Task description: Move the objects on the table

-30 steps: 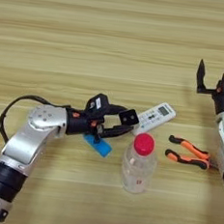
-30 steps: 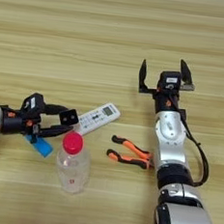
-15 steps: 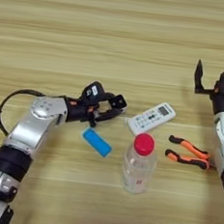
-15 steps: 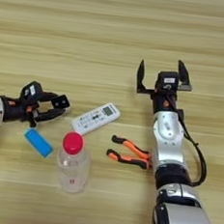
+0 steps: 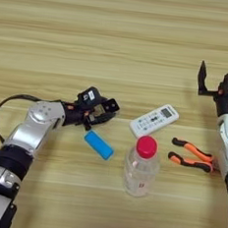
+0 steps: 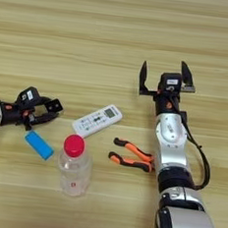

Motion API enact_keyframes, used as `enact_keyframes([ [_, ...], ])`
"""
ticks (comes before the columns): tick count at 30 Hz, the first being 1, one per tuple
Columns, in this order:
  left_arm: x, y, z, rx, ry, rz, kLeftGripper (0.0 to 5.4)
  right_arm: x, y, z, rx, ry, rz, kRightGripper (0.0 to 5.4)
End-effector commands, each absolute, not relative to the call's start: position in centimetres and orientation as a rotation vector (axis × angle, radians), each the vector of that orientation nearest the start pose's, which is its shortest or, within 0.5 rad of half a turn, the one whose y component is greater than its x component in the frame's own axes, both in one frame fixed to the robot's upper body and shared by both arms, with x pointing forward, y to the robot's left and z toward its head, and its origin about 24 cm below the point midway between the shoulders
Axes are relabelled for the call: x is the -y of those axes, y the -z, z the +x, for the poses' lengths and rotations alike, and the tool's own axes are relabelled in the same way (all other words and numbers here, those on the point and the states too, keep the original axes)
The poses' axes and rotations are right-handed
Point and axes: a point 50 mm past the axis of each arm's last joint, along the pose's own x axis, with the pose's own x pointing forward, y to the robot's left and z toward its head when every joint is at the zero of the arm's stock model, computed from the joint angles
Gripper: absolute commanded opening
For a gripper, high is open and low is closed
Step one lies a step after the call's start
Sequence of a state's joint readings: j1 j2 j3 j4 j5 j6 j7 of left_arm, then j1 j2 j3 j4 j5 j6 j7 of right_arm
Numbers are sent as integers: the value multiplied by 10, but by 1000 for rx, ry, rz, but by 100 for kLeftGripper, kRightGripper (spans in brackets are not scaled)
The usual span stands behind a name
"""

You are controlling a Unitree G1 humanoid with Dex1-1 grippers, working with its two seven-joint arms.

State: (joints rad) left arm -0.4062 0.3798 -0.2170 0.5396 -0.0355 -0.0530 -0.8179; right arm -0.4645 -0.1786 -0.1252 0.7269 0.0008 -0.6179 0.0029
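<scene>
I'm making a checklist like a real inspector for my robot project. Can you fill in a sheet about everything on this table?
Surface: wooden table, light planks, grain running sideways.
Job's things: clear bottle with red cap standing upright; white remote control lying just behind it; orange-handled pliers lying flat to its right; flat blue bar lying to its left.
Clutter: nothing seen.
Grippers: left gripper low over the table just behind the blue bar, touching none of the things; right gripper open, fingers pointing away, empty, beyond the pliers.
Cables: black cable looping by the left arm; another along the right arm.
Surroundings: nothing seen.
</scene>
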Motion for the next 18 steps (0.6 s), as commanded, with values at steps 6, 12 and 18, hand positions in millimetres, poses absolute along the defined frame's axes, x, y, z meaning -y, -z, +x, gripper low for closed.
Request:
enact_keyframes([
  [6,-163,-25,305,-295,939,401,240,190,-75,329,357,43,-140,540],
  [12,-162,-25,303,-290,943,400,289,191,-75,329,356,44,-141,540],
  [18,-162,-27,302,-278,943,398,347,192,-75,329,356,45,-142,540],
])
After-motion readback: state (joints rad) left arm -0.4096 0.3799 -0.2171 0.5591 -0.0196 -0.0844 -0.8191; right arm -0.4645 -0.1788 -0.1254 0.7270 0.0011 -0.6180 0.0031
